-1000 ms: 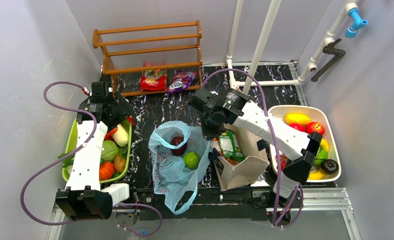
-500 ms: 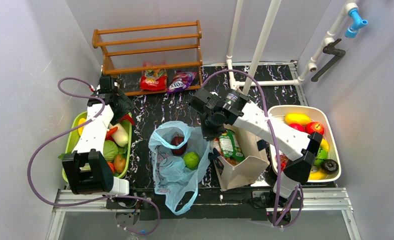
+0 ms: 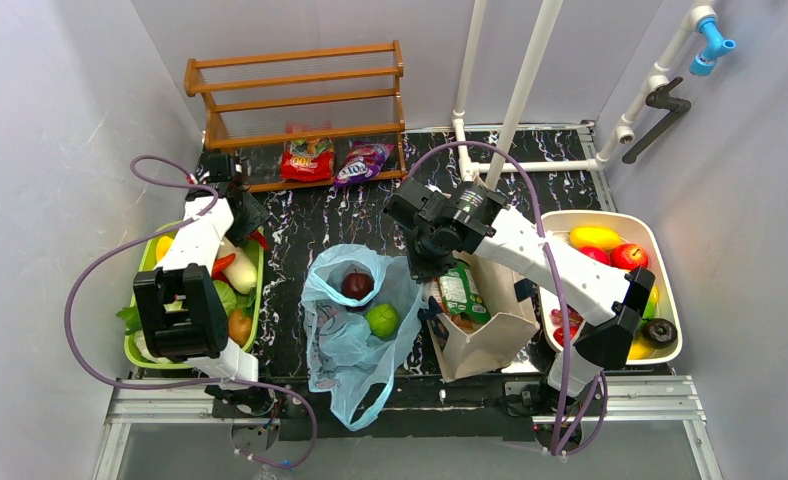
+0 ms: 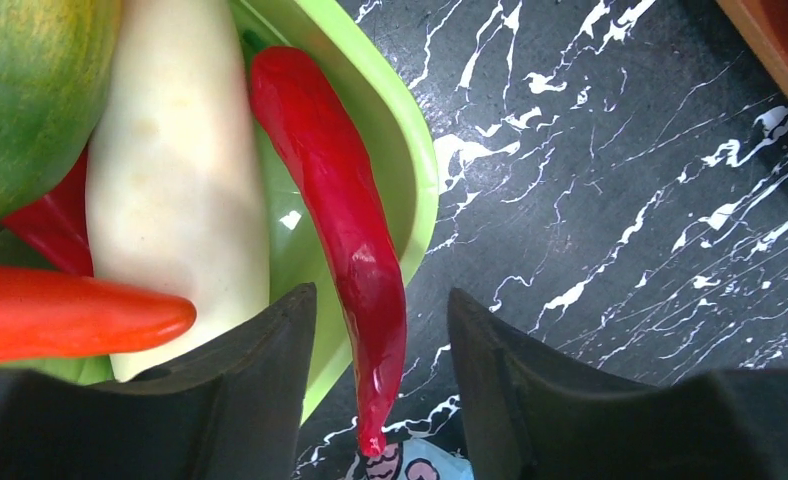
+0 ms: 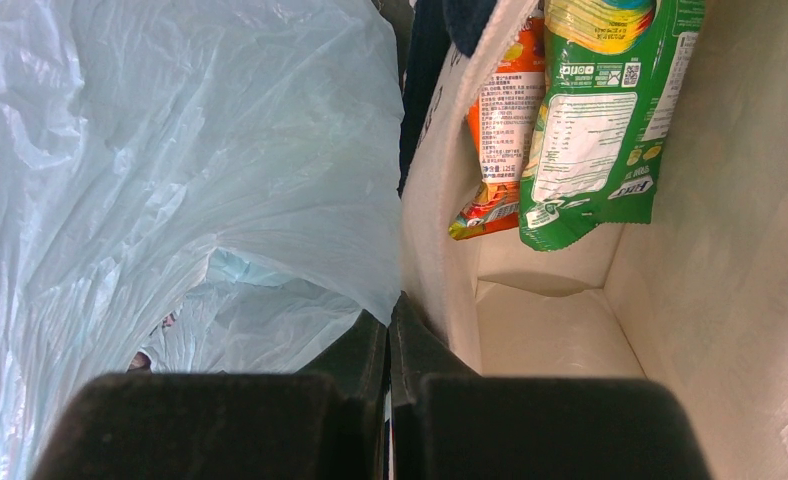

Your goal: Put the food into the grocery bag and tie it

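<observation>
The light-blue grocery bag (image 3: 342, 340) lies open at the table's middle with a red apple (image 3: 357, 286) and a green round fruit (image 3: 381, 320) inside. My right gripper (image 3: 417, 262) is shut on the bag's right rim (image 5: 300, 200), between the bag and the beige tote (image 3: 495, 335). The tote holds a green packet (image 5: 590, 120) and an orange packet (image 5: 495, 130). My left gripper (image 4: 382, 340) is open, with its jaws on either side of the tip of a long red pepper (image 4: 340, 200). The pepper hangs over the rim of the green basket (image 4: 415, 160).
The green basket (image 3: 138, 345) at the left holds several vegetables, among them a white one (image 4: 175, 180). A white tub (image 3: 662, 250) of fruit stands at the right. A wooden rack (image 3: 295, 90) at the back has two snack packets (image 3: 307, 158) under it. White pipes (image 3: 525, 80) rise behind the tote.
My left arm has swung toward the far end of the green basket, bringing its gripper over the red pepper. My right gripper shifted slightly right, still holding the bag's rim.
</observation>
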Controlling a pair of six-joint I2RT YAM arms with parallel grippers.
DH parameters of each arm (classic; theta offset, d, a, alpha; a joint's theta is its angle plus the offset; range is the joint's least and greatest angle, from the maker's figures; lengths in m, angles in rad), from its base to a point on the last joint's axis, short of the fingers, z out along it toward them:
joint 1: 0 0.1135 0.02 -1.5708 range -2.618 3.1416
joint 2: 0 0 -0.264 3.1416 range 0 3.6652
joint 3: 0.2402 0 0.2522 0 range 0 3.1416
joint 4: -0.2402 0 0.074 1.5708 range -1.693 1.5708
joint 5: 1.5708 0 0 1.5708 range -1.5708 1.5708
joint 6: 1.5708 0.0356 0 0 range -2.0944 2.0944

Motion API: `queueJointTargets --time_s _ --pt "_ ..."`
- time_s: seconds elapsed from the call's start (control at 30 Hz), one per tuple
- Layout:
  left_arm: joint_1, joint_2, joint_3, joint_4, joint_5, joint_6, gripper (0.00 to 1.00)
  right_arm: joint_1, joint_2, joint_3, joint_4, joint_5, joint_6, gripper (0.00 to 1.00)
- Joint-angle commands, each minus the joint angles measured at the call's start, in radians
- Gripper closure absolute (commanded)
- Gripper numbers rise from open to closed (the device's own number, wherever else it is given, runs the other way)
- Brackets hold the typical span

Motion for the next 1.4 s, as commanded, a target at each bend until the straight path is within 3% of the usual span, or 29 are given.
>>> queueJointTargets --time_s 0.0,0.37,0.6,0.87,1.0,1.37 --pt "0.007 0.013 -0.010 0.009 0.006 0.002 0.55 -0.005 -0.032 -0.009 -0.027 0.018 0.004 0.99" --pt "0.007 0.016 0.003 -0.025 0.020 0.028 0.88 -0.005 -0.025 0.001 -0.029 0.012 0.007 0.99" --pt "0.007 -0.087 0.054 -0.087 0.040 0.048 0.99 -0.005 -0.016 0.021 -0.038 0.016 0.010 0.99" --pt "0.007 -0.295 0.011 -0.121 0.156 0.103 1.00 -0.006 0.012 0.066 -0.046 0.017 0.017 0.99" --pt "0.007 -0.398 -0.019 -0.140 0.342 0.143 1.00 -0.012 0.027 0.078 -0.045 0.014 0.019 0.99" --pt "-0.046 -0.720 -0.114 -0.324 0.543 0.216 1.00 -0.048 0.077 0.145 -0.044 -0.018 0.028 0.99"
